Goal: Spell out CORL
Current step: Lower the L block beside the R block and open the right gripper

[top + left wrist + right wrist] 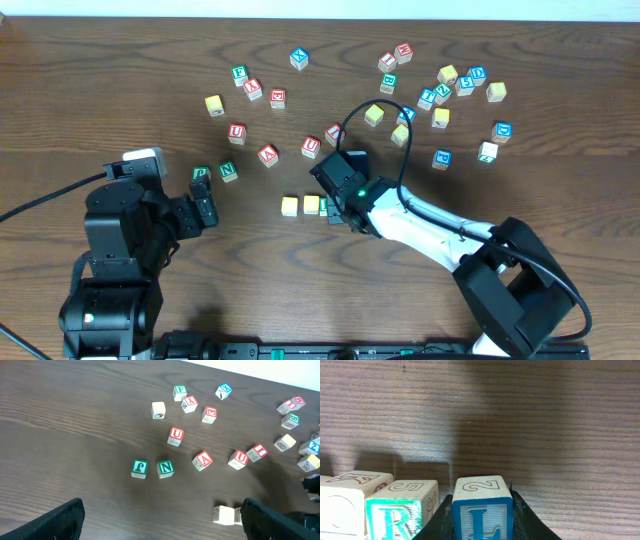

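Observation:
My right gripper (482, 510) is shut on a blue L block (482, 507), low at the table beside a green R block (400, 510). Another pale block (342, 500) lies left of the R. In the overhead view the right gripper (345, 205) sits at the right end of a short row: a yellowish block (289, 206), then a second block (311, 205). My left gripper (160, 522) is open and empty over bare table, left of the row's first block (223, 514).
Several loose letter blocks lie scattered across the far half of the table, such as green N (228, 171), red U (311, 147) and red A (268, 155). A cluster of blocks (445, 90) lies at the far right.

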`<state>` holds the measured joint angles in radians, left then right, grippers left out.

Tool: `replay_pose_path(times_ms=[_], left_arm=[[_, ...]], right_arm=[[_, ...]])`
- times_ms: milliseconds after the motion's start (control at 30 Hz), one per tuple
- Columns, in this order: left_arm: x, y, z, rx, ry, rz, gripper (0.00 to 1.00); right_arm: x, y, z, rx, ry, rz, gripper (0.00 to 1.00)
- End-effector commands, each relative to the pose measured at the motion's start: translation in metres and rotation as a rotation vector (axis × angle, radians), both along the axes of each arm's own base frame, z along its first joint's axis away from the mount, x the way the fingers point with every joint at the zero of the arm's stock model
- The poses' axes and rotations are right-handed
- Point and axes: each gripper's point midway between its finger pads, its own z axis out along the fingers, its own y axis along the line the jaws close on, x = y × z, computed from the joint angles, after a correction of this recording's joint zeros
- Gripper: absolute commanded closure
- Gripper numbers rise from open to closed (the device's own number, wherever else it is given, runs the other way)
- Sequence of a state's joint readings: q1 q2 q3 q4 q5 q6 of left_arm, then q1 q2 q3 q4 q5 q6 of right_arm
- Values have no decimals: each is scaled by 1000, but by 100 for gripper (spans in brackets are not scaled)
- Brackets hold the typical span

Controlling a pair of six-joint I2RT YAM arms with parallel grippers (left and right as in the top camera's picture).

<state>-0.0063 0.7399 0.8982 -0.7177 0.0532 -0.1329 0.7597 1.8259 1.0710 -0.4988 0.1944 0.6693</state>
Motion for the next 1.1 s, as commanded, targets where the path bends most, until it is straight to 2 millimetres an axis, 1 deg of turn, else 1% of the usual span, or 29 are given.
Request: replay_pose_path(times_ms=[0, 67, 200, 633, 800, 1067], left_arm=[[1, 3, 11, 12, -26, 7, 2], [1, 3, 11, 12, -26, 7, 2], [1, 3, 11, 12, -26, 7, 2], [1, 3, 11, 12, -26, 7, 2], [1, 3, 11, 12, -26, 7, 2], [1, 3, 11, 12, -26, 7, 2]], right_arm=[[-10, 8, -7, 5, 18, 25, 93], [-11, 11, -6, 10, 11, 33, 92], [-12, 12, -6, 10, 11, 36, 92], [-8, 7, -6, -16, -8, 25, 92], [-6, 1, -5, -45, -26, 3, 92], [-6, 1, -5, -45, -26, 4, 91]])
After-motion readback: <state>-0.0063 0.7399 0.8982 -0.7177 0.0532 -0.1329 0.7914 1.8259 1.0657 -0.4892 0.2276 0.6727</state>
